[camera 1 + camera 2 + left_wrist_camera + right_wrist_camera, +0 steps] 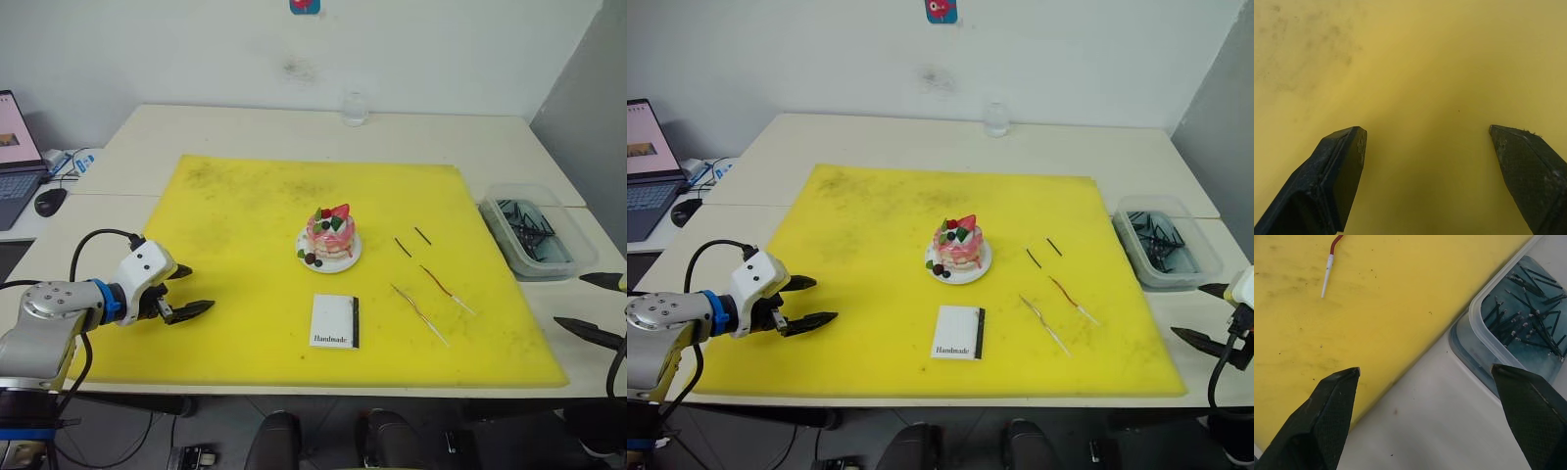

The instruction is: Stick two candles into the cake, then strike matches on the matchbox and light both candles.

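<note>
Two candles [435,298] lie flat on the yellow mat [235,225], right of the matchbox [334,320], long axes running far-left to near-right, pale ends nearest. Both the left gripper [188,291] and the right gripper [591,305] gape wide, empty.

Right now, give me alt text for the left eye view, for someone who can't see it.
A small cake sits mid-way on a yellow mat, no candles in it; two candles, two matches and a matchbox lie nearby. The left gripper and right gripper hover open and empty at the mat's sides.
</note>
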Controlling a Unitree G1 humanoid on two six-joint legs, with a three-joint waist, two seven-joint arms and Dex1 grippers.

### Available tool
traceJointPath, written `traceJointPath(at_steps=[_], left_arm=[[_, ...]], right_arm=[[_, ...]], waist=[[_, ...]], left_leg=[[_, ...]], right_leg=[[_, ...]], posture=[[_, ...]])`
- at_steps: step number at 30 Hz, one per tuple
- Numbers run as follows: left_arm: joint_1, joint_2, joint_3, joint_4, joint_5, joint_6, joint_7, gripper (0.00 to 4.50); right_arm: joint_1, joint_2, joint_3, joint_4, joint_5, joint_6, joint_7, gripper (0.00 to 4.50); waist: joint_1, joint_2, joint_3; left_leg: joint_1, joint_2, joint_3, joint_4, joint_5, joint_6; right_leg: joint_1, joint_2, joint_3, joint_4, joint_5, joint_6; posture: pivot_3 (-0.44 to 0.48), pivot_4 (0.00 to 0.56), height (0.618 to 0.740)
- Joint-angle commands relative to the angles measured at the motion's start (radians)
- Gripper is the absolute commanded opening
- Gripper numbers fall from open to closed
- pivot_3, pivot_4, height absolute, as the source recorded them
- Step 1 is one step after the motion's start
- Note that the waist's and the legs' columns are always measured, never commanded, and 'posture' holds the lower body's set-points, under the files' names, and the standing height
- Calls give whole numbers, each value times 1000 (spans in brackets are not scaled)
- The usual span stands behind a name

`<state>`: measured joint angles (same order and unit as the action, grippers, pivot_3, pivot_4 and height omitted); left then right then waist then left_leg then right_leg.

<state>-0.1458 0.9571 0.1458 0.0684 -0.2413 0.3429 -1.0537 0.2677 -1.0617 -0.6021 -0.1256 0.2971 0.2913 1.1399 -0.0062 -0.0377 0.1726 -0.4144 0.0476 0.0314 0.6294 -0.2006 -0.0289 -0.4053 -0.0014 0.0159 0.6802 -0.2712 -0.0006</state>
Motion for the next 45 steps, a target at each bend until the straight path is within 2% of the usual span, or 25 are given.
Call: traceJointPath(at_steps=[1,24,32,39,45], left_arm=[[-2,20,26,-22,-2,-2,4,4500],[-4,14,46,-27,-46,30,-2,4500],[25,27,52,-12,-31,-24,-16,4500],[140,21,142,-148,-138,64,-62,4500],[203,6,129,-385,-284,213,-89,4500]], right_arm=[[-8,-1,-11,-4,5,-14,2,4472],[-19,1,0,-11,4,-14,-2,4472],[-27,3,-11,-11,14,-11,-1,4472],[-48,10,-29,-42,56,25,-8,4472],[-57,38,-31,-153,116,103,-36,4472]], waist=[[0,0,0],[0,0,0],[0,0,0],[-1,0,0],[1,0,0]], left_leg=[[0,0,0,0,0,0],[0,0,0,0,0,0],[0,0,0,0,0,0],[0,0,0,0,0,0],[0,0,-1,0,0,0]], right_leg=[[0,0,0,0,0,0],[0,0,0,0,0,0],[0,0,0,0,0,0],[0,0,0,0,0,0],[0,-1,0,0,0,0]], posture=[[0,150,740],[0,150,740],[0,150,740],[0,150,740],[0,150,740]])
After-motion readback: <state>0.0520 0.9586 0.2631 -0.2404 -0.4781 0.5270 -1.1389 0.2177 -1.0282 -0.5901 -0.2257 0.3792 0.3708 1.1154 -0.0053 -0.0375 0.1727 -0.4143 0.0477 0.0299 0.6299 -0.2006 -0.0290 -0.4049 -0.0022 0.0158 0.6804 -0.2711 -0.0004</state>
